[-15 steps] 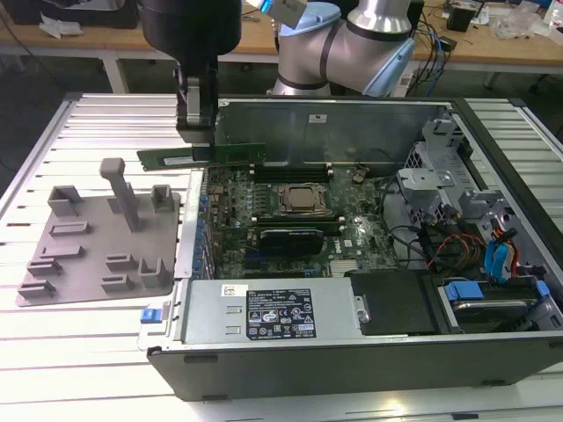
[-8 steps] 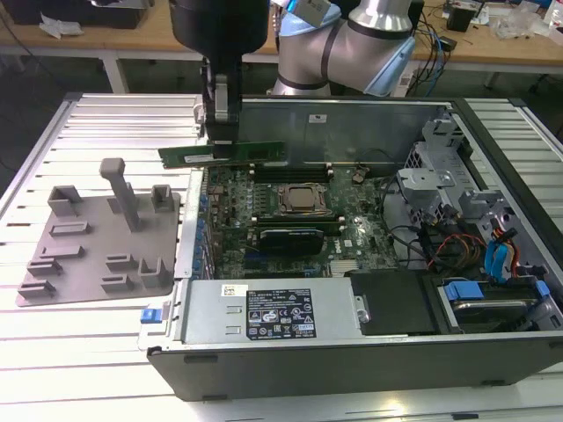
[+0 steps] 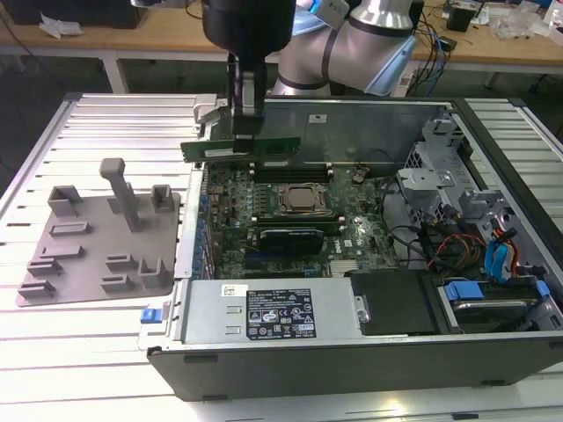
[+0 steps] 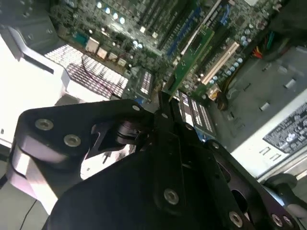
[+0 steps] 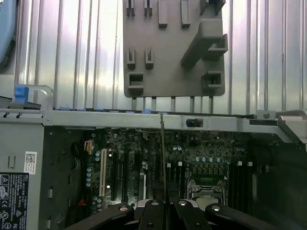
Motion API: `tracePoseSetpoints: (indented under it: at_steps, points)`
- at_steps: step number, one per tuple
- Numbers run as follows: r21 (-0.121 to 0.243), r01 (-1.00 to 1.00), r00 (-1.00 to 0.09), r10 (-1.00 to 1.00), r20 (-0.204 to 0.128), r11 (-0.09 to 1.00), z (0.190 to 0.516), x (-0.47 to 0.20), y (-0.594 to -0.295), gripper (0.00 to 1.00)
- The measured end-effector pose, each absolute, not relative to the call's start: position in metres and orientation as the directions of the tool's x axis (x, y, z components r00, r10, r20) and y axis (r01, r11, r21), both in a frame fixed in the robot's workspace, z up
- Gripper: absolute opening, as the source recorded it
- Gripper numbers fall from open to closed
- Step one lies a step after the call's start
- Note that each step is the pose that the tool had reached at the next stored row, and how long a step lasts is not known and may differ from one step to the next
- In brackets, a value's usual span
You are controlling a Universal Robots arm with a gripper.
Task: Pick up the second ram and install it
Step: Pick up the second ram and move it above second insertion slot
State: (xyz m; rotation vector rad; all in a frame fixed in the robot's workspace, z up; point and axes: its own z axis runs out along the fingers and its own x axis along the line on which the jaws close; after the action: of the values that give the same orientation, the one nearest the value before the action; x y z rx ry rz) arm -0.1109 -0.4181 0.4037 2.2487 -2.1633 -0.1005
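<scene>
Second ram [image 3: 242,148] picked up, not yet seated.
On slatted worktop [image 3: 88,352]: open computer case [image 3: 387,123], motherboard [image 3: 229,211] exposed. Fingers [image 3: 244,112] clamped tight on the second ram, held level well above the motherboard, over the rim of the case. Judged about halfway: grasp done, insertion left.

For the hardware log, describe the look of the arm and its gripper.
The arm has rounded silver-grey joint housings with a dark band between them. Its wrist end is a black cylindrical body. The gripper is matte black, built of angular linkage bars dotted with silver screw heads, and narrows toward its tip.
</scene>
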Motion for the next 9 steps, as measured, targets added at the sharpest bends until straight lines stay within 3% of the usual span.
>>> tracePoseSetpoints:
  at_steps: [4,9]
  points:
    - [0.066,-0.997,0.037,-0.999,-0.033,-0.04,0.398,-0.095,-0.388,0.11]
    - [0.076,-0.996,0.037,-0.999,-0.033,-0.04,0.385,-0.083,-0.375,0.11]
